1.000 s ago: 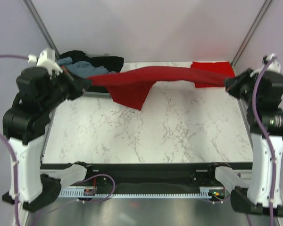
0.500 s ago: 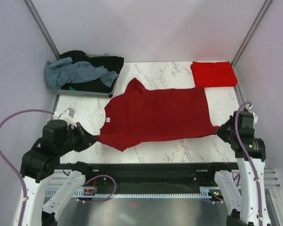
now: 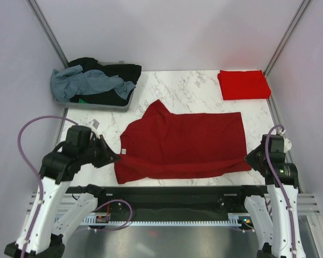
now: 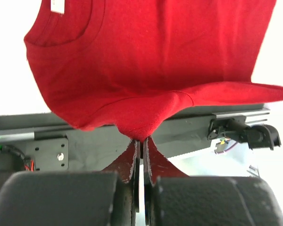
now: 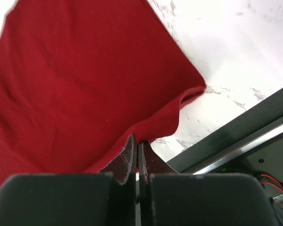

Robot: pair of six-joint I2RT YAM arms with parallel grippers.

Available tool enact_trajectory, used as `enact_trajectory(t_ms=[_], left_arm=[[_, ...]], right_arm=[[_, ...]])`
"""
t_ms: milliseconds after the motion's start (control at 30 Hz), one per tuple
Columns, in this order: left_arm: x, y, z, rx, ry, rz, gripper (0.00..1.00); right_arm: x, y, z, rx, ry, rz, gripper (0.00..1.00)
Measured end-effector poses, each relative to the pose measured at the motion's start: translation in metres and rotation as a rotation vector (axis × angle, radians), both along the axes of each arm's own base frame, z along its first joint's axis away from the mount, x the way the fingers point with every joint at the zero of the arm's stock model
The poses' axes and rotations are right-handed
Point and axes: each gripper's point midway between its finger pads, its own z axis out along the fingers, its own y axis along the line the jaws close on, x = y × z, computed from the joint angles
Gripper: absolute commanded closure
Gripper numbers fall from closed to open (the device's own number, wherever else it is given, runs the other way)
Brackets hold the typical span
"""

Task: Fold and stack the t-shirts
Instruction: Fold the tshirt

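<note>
The dark maroon-red t-shirt [image 3: 183,145] lies partly on the near middle of the marble table, collar to the left, its near side still held up. My left gripper [image 3: 114,157] is shut on its near left edge [image 4: 139,127], below the collar. My right gripper [image 3: 250,157] is shut on its near right corner [image 5: 146,132]. A brighter red t-shirt [image 3: 243,84] lies folded to a rectangle at the far right. Grey-blue [image 3: 83,81], black [image 3: 118,71] and green tees are heaped in the tray at the far left.
The grey plastic tray [image 3: 99,105] stands at the far left corner. A black rail [image 3: 167,189] runs along the table's near edge, close to both grippers. Bare marble [image 3: 172,86] shows between the tray and the folded shirt.
Both arms have pulled the maroon shirt from the back of the table toward the near edge and are still laying it down. Both grippers stay shut on it.
</note>
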Motion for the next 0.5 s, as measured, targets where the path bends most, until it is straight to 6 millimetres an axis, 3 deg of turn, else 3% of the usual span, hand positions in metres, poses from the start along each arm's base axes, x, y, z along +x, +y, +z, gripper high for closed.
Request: enact_trajectory(t_ms=[200,333,500], left_arm=[[0.058,-0.017,-0.029,0.066,0.123,-0.036,0.98],[0.099,-0.027,-0.065,0.128,0.239,-0.073,0.98],[0.152,-0.037,-0.100,0.196,0.323,-0.130,0.97]], right_arm=[[0.010,0.004,-0.026,0.034,0.098,0.007,0.96],[0.029,0.003,-0.037,0.043,0.136,0.007,0.93],[0.053,0.001,-0.068,0.051,0.224,0.000,0.87]])
